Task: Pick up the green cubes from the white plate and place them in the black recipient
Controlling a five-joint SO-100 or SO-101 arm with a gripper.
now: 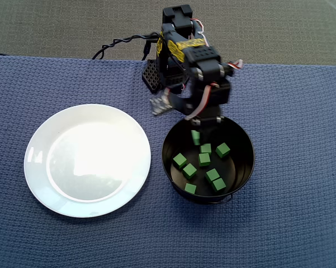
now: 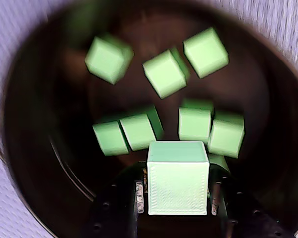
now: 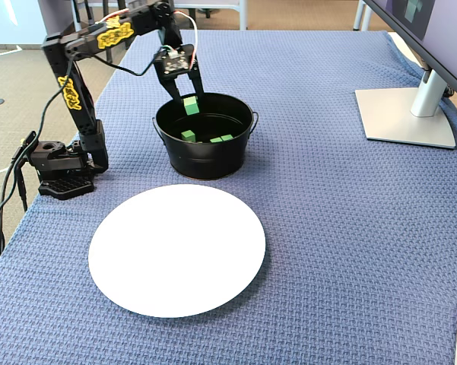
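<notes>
Matte green cube (image 2: pixel 178 177) pinched snug in gripper (image 3: pixel 188 104), held over round shiny black pot (image 3: pixel 205 156); glossy white plate (image 1: pixel 39 167) bare.

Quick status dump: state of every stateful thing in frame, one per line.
white plate: empty, no cubes left on it.
black recipient: upright, eight loose green cubes on its floor.
held cube: the ninth, gripped above the recipient's inside, not yet dropped.
claw: shut on held cube, poised over the recipient's rim.

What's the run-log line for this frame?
gripper: shut on green cube, over black pot | pot: eight cubes inside | white plate: empty | release pending
</notes>
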